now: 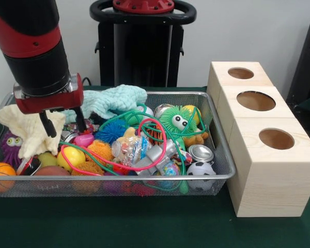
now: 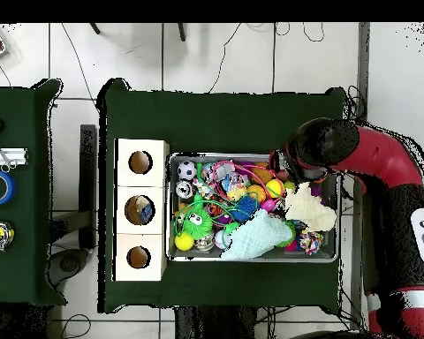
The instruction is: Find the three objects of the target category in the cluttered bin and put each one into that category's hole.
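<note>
No brand, label or writing can be read on anything here.

The bin point(image 1: 217, 135) is a wide, shallow basket of silver wire mesh with a rounded metal rim, standing on the green table point(image 1: 144, 227). It is heaped with toys. Just beside the bin, on the front view's right, stand 3 pale wooden boxes point(image 1: 268, 155) in a row, touching one another, each with 1 round hole in its top; the nearest box almost touches the bin's corner. In the overhead view something blue lies in the middle box's hole point(image 2: 145, 211); the other 2 holes look dark.

Bare green cloth runs along the bin's near rim in the front view, and the overhead view shows a wider bare strip beyond the bin on the side away from the robot's base.

The gripper point(image 1: 62, 124) hangs over the end of the bin farthest from the boxes, its 2 dark fingers point(image 1: 47, 125) spread apart and holding nothing. Their tips dip just past the cream star-shaped soft toy point(image 1: 28, 129), which drapes over that end of the bin. A pale mint cloth point(image 1: 119, 99) lies along the bin's far rim. A green fuzzy ball with big eyes point(image 1: 176, 120) sits toward the boxes, a small soccer ball point(image 1: 200, 169) and a metal can point(image 1: 200, 153) near the corner closest to the boxes, and an orange basketball point(image 1: 1, 173) at the opposite near corner.
</note>
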